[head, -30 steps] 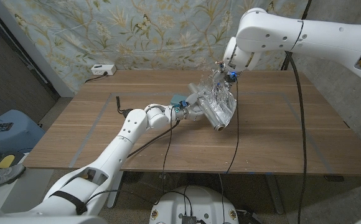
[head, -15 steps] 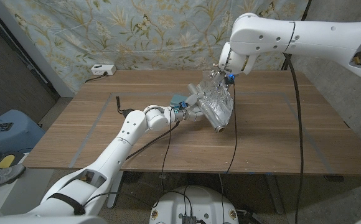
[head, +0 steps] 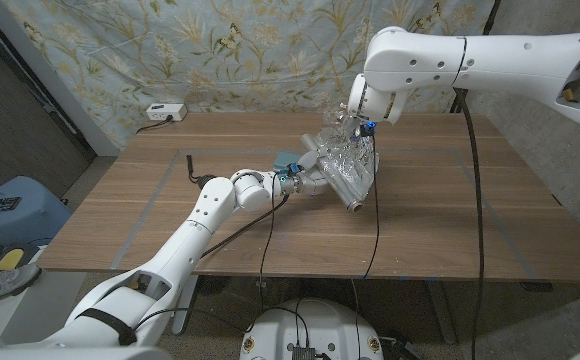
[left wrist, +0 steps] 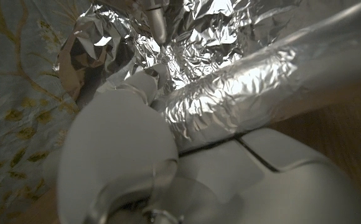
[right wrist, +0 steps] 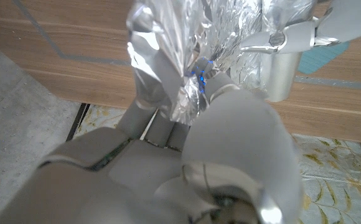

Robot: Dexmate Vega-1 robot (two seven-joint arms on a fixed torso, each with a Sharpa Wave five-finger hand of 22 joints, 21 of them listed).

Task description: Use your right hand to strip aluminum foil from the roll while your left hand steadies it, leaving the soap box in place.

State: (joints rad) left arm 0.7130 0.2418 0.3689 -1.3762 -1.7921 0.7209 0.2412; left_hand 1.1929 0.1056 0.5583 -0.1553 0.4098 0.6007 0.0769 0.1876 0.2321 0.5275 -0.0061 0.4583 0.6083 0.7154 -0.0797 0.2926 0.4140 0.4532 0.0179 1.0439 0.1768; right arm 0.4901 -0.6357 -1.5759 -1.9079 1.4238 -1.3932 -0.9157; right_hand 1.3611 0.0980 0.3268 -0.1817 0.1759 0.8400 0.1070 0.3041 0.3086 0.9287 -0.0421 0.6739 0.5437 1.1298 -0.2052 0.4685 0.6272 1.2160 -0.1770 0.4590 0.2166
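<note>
Across the wooden table (head: 450, 215), the foil roll (head: 342, 186) lies near the frame's centre with a crumpled sheet of aluminum foil (head: 342, 148) lifted off it toward the upper right. Your right hand (head: 355, 118) pinches that sheet's top edge while your left hand (head: 305, 172) clamps the roll toward its far end, just left of centre. The teal soap box (head: 288, 161) sits right behind that left hand — if you pull harder than the left grip can resist, the roll may swing into the box, or the bunched foil could tear raggedly.
</note>
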